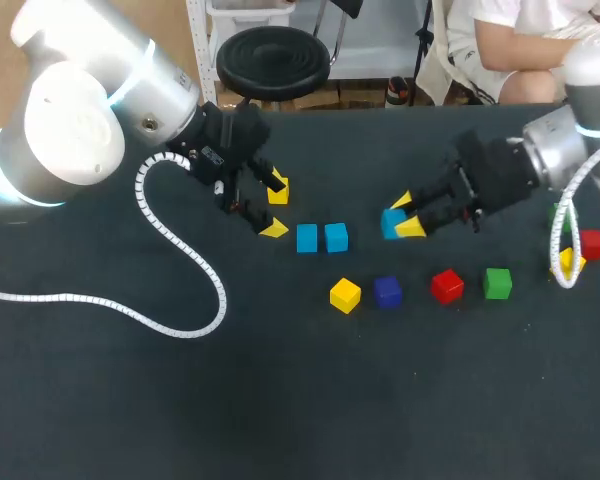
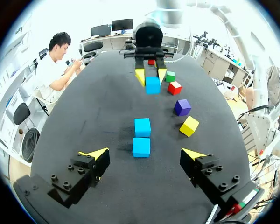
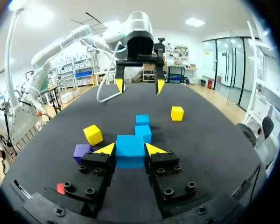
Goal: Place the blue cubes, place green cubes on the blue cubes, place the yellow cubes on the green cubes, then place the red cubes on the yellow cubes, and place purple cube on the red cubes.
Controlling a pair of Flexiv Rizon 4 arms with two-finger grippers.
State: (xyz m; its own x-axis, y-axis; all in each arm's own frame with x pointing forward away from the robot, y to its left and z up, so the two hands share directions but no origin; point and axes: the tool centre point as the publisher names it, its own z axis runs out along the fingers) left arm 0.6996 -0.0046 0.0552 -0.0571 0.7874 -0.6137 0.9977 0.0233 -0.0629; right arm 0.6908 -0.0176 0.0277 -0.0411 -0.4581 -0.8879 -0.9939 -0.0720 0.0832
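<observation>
Looking across the table (image 1: 100, 400), I judge the job to be barely past its start. A pair of blue cubes (image 1: 307, 238) lies side by side, slightly apart, near the middle, and nothing is stacked on them. The right hand (image 1: 406, 214) holds a third blue cube (image 1: 390, 222) pinched between its yellow tips, a little apart from the pair. That cube hangs above the table. The left hand (image 1: 272, 210) is spread wide and holds nothing, poised just beside the pair. In a loose row nearer the robot wait a yellow cube (image 1: 345, 295), a purple cube (image 1: 386, 291), a red cube (image 1: 446, 286) and a green cube (image 1: 497, 283), each on its own. So the blue layer seems unfinished, and every green, yellow, red and purple placement is left to do.

From above, more cubes show at the far right, a second red cube (image 1: 591, 243) among them; the right wrist view shows none of these. That view in turn picks out another yellow cube (image 3: 177, 113) near the left hand, which from above blends with a yellow fingertip.
</observation>
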